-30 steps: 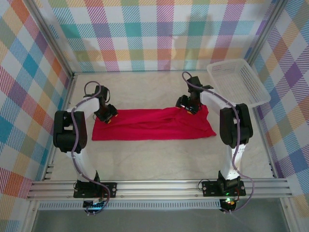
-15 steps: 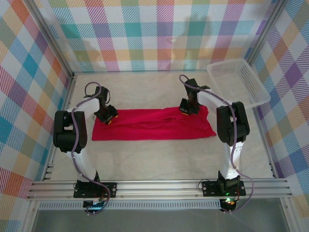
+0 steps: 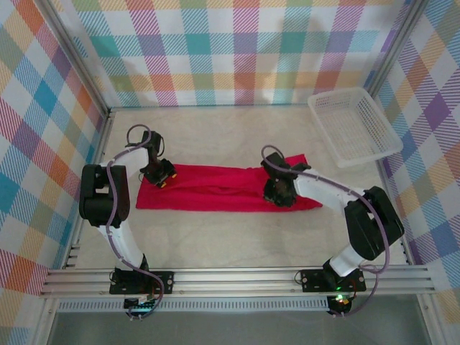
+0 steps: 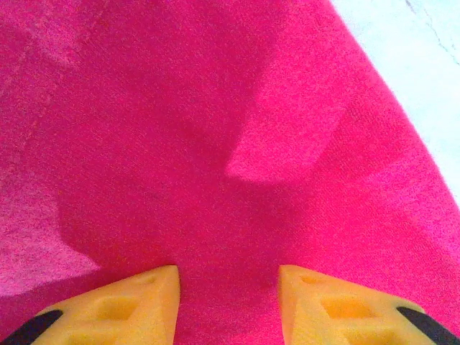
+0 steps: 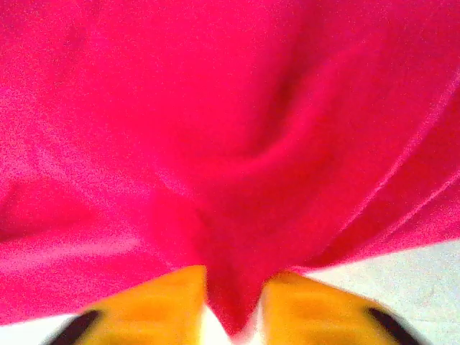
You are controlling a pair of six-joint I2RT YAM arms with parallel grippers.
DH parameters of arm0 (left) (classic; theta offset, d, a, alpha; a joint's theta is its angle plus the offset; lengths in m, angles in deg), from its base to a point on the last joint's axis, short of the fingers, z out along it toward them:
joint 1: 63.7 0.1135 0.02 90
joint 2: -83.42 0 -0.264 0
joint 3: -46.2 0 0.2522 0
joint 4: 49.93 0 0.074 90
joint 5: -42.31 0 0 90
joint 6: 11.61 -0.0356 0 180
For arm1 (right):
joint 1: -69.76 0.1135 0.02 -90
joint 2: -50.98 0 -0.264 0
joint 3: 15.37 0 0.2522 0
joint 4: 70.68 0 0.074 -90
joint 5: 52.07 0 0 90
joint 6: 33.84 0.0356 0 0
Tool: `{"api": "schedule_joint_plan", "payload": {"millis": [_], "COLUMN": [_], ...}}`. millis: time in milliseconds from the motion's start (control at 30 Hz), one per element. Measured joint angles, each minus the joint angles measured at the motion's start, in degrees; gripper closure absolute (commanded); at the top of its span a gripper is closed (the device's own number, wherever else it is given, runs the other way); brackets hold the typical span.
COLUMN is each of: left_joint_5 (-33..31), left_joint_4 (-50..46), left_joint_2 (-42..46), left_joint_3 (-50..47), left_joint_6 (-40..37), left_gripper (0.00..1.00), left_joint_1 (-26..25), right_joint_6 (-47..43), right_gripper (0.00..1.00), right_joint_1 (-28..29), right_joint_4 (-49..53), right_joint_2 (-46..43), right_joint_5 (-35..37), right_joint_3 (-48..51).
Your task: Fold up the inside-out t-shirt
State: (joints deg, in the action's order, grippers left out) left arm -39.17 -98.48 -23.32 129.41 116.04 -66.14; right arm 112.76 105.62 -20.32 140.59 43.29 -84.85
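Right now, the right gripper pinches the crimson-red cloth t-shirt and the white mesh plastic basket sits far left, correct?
No: the white mesh plastic basket sits far right, per the top external view. The right gripper does pinch the crimson-red cloth t-shirt.

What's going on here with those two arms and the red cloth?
A robot is partway through folding a red t-shirt, which lies as a long band across the table. The right hand has pinched a bit of the cloth between its fingers, toward the shirt's right end. The left hand sits open over the shirt's left end, with cloth beneath it. A white mesh basket stands at the far right.
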Motion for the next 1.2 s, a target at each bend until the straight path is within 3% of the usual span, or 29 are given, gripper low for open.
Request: {"api": "schedule_joint_plan", "payload": {"millis": [167,367,567,767,900,1200], "left_joint_5": [0.0,0.0,-0.02,-0.02,-0.02,0.0], "left_joint_4": [-0.02,-0.07,-1.75,-2.62,-2.78,-3.56], "left_joint_2": [0.22,0.22,0.2,0.2,0.17,-0.13], "left_joint_3": [0.0,0.0,1.22,3.28,3.37,3.58], "left_joint_6": [0.0,-0.2,-1.25,-1.53,-1.53,-1.53], "left_gripper": [0.59,0.59,0.59,0.59,0.59,0.58], "left_joint_1": [0.0,0.0,0.0,0.0,0.31,2.78], "right_joint_6": [1.4,-3.02,-9.38,-14.56,-15.52,-11.47], "right_gripper": [0.38,0.39,0.39,0.39,0.38,0.37], "right_joint_1": [1.99,-2.08,-8.22,-9.62,-9.66,-9.66], "right_joint_4": [2.12,3.78,3.37,4.98,4.22,1.95], "right_joint_2": [-0.94,-1.01,7.74,14.97,13.25,1.25], "right_joint_5": [0.61,2.21,1.92,3.02,2.99,-0.46], "right_joint_3": [-0.96,-10.45,-18.47,-22.36,-18.03,4.07]}}
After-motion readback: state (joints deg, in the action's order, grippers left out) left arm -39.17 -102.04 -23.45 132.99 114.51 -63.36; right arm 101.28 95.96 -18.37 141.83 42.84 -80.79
